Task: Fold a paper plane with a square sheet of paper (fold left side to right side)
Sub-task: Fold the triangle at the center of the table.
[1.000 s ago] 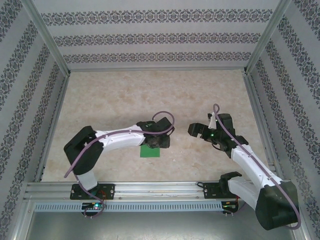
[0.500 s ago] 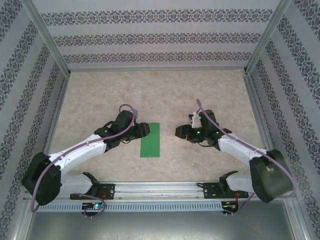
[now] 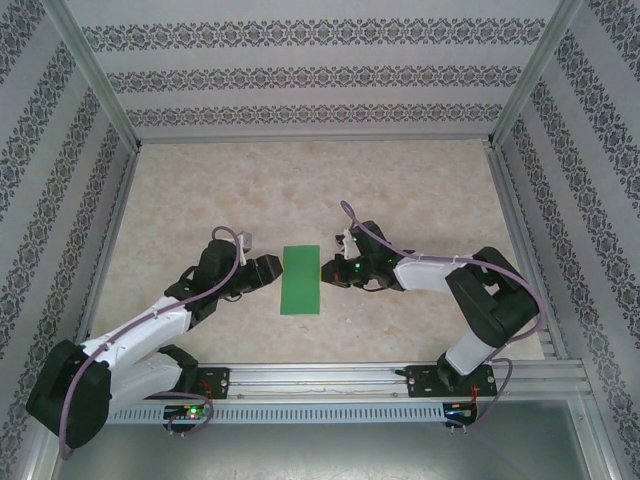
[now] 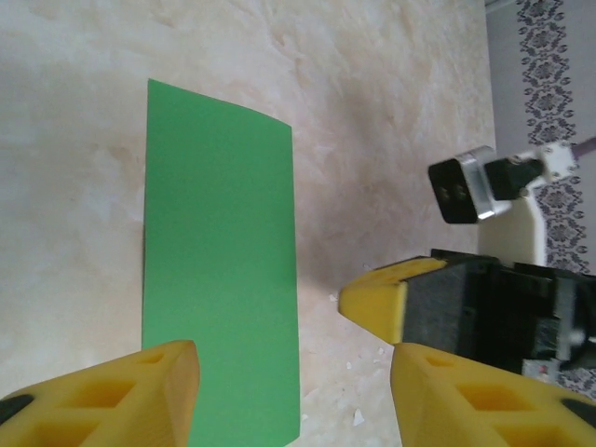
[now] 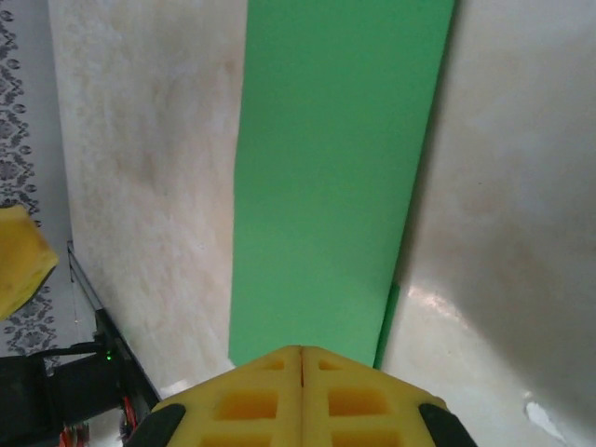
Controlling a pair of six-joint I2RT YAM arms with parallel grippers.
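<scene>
The square sheet of paper [image 3: 300, 280] lies flat on the table, bright green and folded into a narrow upright rectangle. In the right wrist view a thin sliver of its lower layer shows along one long edge of the paper [image 5: 335, 186]. My left gripper [image 3: 271, 268] sits just left of the sheet, raised over the table, jaws open. In the left wrist view it [image 4: 293, 396] straddles the paper's [image 4: 219, 270] near corner. My right gripper [image 3: 325, 270] is at the sheet's right edge. Its fingers [image 5: 301, 358] are pressed together, tips over the paper's edge with nothing visibly between them.
The marbled beige tabletop [image 3: 300, 180] is boxed in by patterned walls and metal frame posts [image 3: 95, 75]. A metal rail [image 3: 320, 378] carrying both arm bases runs along the near edge. The right gripper's yellow tip [image 4: 391, 298] shows in the left wrist view.
My left arm has drawn back left off the sheet, uncovering the whole folded rectangle. My right gripper has moved left to the paper's right edge and shut.
</scene>
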